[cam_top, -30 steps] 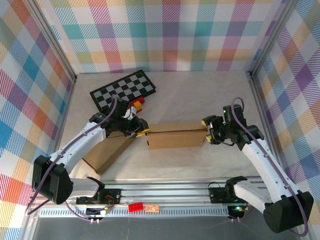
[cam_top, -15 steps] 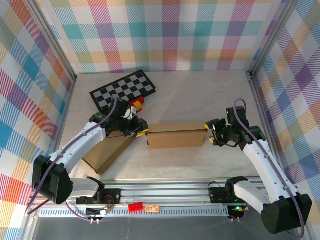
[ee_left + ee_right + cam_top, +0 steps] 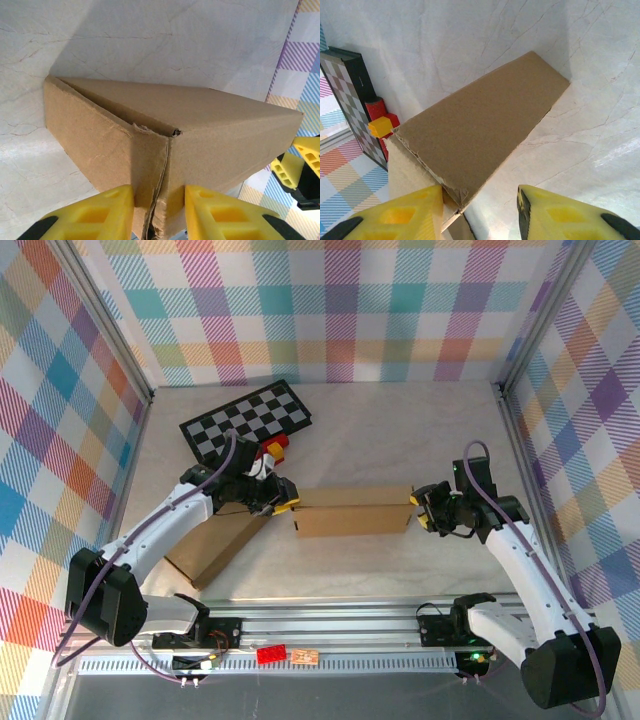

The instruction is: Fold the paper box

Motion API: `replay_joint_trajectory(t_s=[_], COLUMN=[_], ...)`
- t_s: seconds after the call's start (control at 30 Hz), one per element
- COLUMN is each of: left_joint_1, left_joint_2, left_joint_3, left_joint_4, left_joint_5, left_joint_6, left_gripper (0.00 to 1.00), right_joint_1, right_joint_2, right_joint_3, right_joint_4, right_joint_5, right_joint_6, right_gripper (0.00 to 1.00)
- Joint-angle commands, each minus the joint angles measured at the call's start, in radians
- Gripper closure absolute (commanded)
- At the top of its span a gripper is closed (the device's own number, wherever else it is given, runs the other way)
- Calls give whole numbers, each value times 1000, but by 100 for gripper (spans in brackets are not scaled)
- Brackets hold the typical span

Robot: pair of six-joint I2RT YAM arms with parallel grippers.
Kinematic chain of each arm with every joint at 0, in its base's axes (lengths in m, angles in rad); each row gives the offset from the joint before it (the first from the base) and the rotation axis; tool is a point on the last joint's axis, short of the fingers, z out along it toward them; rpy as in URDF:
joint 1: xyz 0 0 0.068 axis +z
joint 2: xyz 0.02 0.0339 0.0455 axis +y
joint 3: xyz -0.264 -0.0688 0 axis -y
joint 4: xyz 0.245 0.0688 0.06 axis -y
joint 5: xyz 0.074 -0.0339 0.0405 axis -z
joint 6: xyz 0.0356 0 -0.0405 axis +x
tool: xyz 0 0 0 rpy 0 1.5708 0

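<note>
The paper box (image 3: 350, 512) is a brown cardboard piece lying across the middle of the table, with another cardboard box lying toward the lower left. My left gripper (image 3: 283, 498) is shut on the box's left end. In the left wrist view both yellow fingers (image 3: 95, 215) press on a torn corner of the box (image 3: 200, 130), one on each side. My right gripper (image 3: 425, 508) sits at the box's right end. In the right wrist view it (image 3: 480, 212) is open: the box corner (image 3: 470, 130) lies against the left finger, and bare table shows before the right finger (image 3: 555, 215).
A black-and-white checkerboard (image 3: 247, 420) lies at the back left, with a red and yellow block (image 3: 273, 448) just in front of it. Plaid walls close in the table on three sides. A metal rail (image 3: 330, 625) runs along the near edge.
My right gripper's jaws have narrowed, and it has shifted slightly right and toward me at the box's right end. My left gripper has kept its hold.
</note>
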Motion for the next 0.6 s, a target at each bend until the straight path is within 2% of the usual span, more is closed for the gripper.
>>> replay_joint_trajectory(t_s=[0.0, 0.2, 0.33, 0.43, 0.57], left_joint_1=[0, -26, -39, -50, -75], left_joint_2=[26, 32, 10, -4, -19], left_joint_3=[5, 9, 6, 5, 10], left_joint_4=[-42, -52, -45, -32, -20], left_joint_5=[13, -5, -44, -64, -100], left_joint_6=[33, 67, 71, 67, 73], left_gripper=[73, 82, 82, 82, 83], right_joint_1=[-8, -8, 4, 73, 132], right_joint_2=[18, 19, -29, -57, -56], right_joint_3=[-44, 65, 93, 58, 0], right_joint_4=[-97, -110, -54, 12, 133], right_joint_5=[28, 18, -9, 1, 28], right_joint_6=[-24, -47, 49, 185, 321], right_gripper=[60, 59, 43, 29, 19])
